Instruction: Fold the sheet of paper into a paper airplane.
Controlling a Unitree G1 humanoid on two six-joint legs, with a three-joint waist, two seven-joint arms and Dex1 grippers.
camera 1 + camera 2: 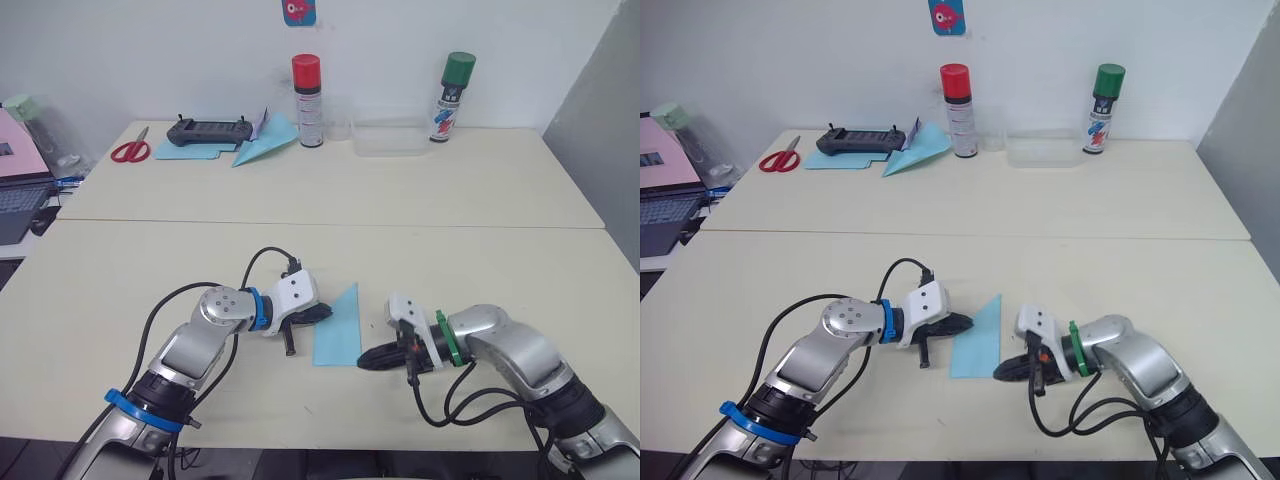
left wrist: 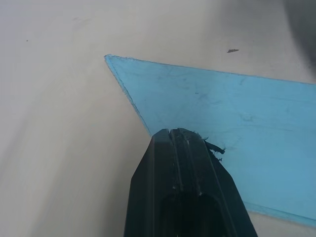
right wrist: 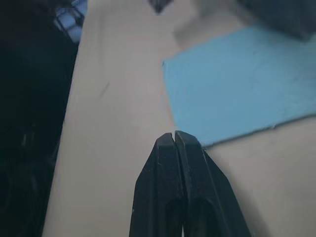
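Here the sheet of paper (image 1: 338,328), folded into a narrow light-blue wedge, is laid flat on the near table (image 1: 120,290) between the two grippers, pressed at its edge by the clenched left gripper (image 1: 318,313), while the right gripper (image 1: 367,357), also clenched and empty, is kept just beside its lower corner.

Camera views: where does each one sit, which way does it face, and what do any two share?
Left eye, right eye views: on the head, facing forward and down over the table; both arms show, with the left pincer and right pincer flanking the sheet of paper.
Left wrist view: along the shut left pincer, tips on the sheet's edge.
Right wrist view: along the shut right pincer, beside the sheet's corner.
All four share the sheet.
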